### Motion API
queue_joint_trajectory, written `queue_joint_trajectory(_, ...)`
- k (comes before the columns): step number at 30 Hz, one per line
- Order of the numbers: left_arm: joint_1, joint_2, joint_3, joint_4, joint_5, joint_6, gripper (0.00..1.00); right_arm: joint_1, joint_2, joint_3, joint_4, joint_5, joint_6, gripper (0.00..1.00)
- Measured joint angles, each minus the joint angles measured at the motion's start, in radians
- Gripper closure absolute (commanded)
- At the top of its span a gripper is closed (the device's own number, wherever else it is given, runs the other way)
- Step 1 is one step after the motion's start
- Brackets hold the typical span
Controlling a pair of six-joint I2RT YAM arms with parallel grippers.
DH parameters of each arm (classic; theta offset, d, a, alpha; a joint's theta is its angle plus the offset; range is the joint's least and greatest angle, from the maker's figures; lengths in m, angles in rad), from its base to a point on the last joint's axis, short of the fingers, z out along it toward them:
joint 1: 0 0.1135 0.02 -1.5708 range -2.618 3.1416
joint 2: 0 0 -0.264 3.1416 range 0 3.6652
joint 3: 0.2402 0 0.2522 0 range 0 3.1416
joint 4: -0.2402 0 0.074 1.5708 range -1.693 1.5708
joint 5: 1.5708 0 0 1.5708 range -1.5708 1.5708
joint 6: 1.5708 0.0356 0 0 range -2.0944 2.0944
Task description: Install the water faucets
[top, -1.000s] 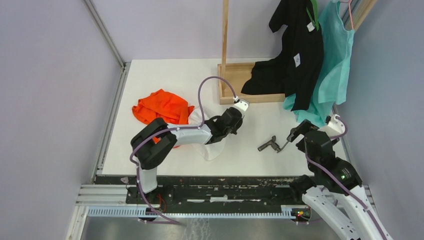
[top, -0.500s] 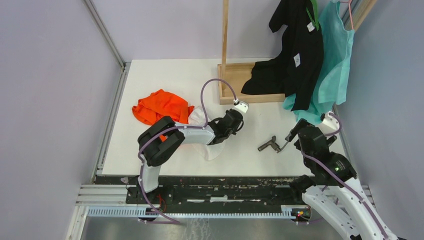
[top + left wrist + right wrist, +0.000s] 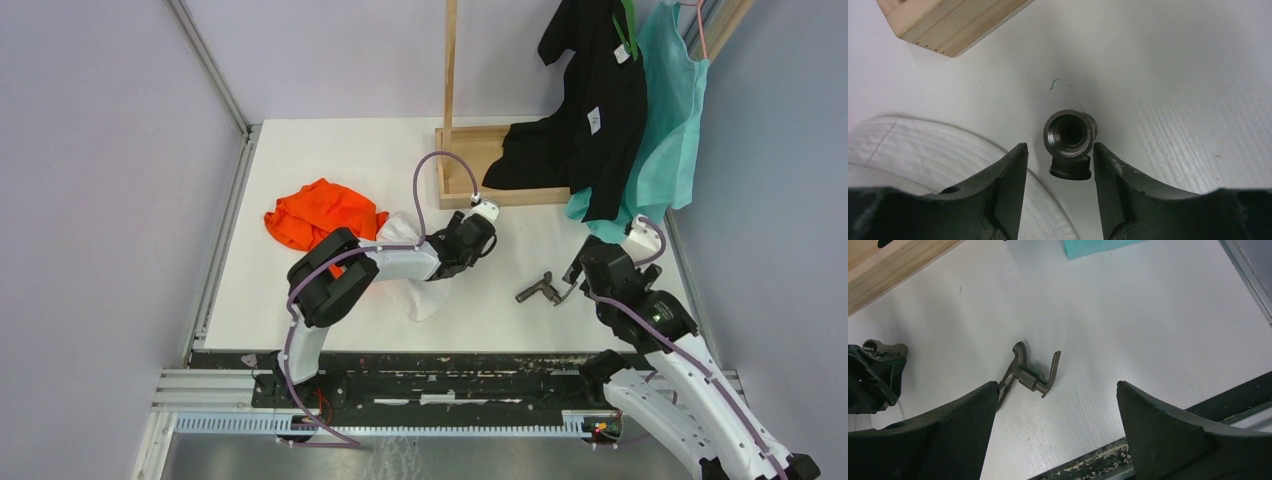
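While left pincer (image 3: 1058, 146) stands parted round the fitting (image 3: 1069, 151), right pincer (image 3: 1058, 385) gapes near the table edge (image 3: 1098, 452).

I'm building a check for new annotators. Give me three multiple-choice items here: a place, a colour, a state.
1. Where does the lever-handled tap piece lie? A in the wooden tray; B on the white table; C on a cloth.
2. What colour is the crumpled cloth at the table's left? A blue; B orange; C yellow.
3. How is the right claw? A shut on the tap piece; B shut on cloth; C open, empty.
Key: B, bare tabletop surrounds it; B, plainly orange; C, it gapes wide, holding nothing.
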Motion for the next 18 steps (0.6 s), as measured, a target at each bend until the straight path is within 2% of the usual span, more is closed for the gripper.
queue_joint_trajectory(2,0.0,0.003,0.025,-0.048,-0.001,0.0,0.39,0.0,0.011,0.0,0.001,-0.004,0.0,0.07)
queue_joint_trajectory(9,0.0,0.002,0.083,-0.106,-0.008,0.0,0.23,0.0,0.085,0.0,0.003,-0.019,0.0,0.02)
queue_joint_trajectory(14,0.0,-0.043,0.084,-0.154,-0.011,0.0,0.21,-0.029,0.182,-0.005,0.038,-0.102,-0.007,0.03)
queue_joint_trajectory(18,0.0,-0.143,0.076,-0.175,0.009,-0.002,0.21,-0.152,0.275,-0.052,0.12,-0.253,-0.024,0.09)
